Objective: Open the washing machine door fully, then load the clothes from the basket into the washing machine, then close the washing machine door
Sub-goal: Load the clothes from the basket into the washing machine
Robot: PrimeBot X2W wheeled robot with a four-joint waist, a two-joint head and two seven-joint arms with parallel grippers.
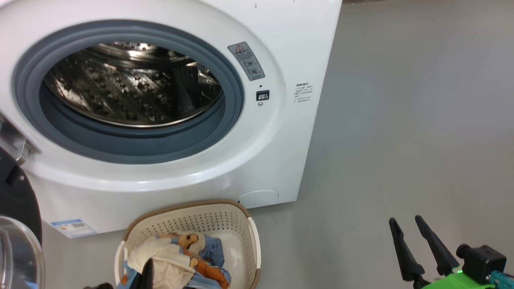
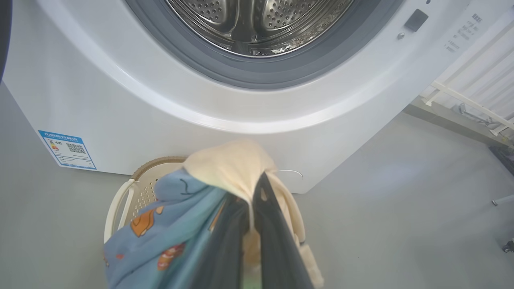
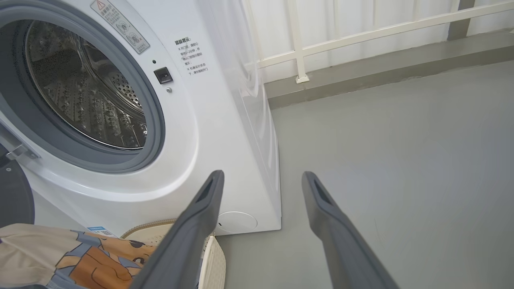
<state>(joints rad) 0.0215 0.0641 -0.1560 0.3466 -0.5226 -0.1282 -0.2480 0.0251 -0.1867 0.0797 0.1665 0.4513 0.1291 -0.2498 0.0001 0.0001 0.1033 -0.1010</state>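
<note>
While the left gripper (image 2: pixel 251 198) pinches the clothes (image 2: pixel 176 224), cream and blue cloth drapes from it over the basket (image 1: pixel 225 218), which sits on the floor (image 1: pixel 401 120) just in front of the washer (image 1: pixel 281 152). The door (image 1: pixel 18 200) stands open at left. The right gripper (image 1: pixel 406 220) hangs spread wide, holding nothing, right of the washer.

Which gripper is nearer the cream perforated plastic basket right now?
Left. The left gripper is shut on the blue printed clothes above the basket; the right gripper hangs open off to its right, over grey floor.
</note>
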